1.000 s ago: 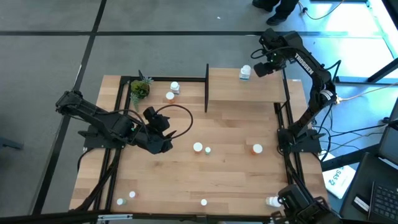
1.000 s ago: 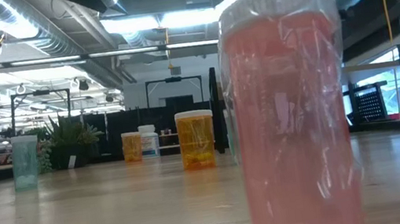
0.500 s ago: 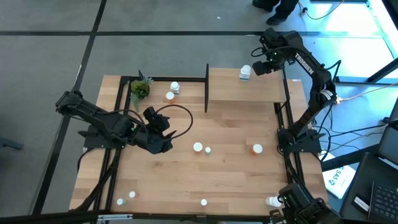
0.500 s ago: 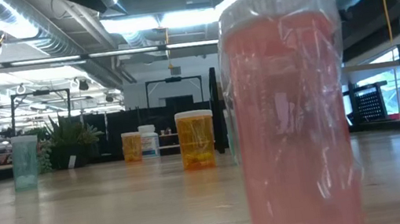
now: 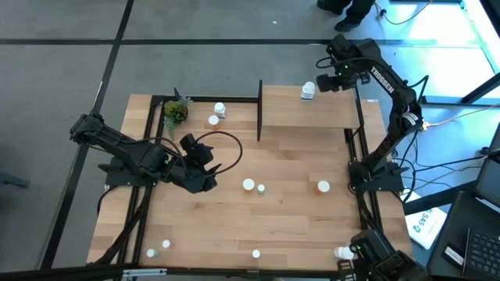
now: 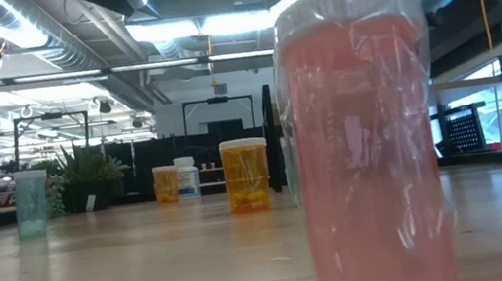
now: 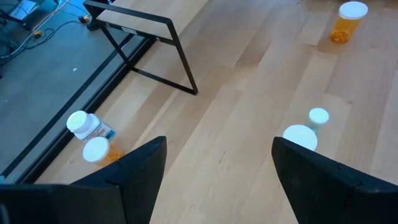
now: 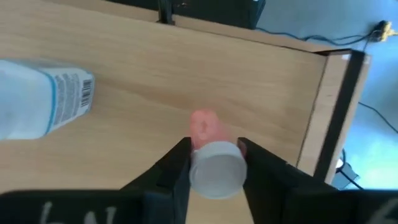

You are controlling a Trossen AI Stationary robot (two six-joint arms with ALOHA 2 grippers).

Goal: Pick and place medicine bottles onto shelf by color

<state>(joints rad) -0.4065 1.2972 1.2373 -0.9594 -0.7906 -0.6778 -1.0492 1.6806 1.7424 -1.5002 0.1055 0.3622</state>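
While the left gripper (image 5: 209, 182) waits open, the right gripper (image 8: 211, 163) clamps a pinkish bottle (image 8: 210, 158), holding it over the shelf (image 5: 312, 117).

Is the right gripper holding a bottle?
Yes: the right gripper is shut on a pink bottle over the shelf.

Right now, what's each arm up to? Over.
Right gripper jaws shut on pink bottle, over the shelf. White bottle lies close beside. Left gripper open, empty, mid-table.
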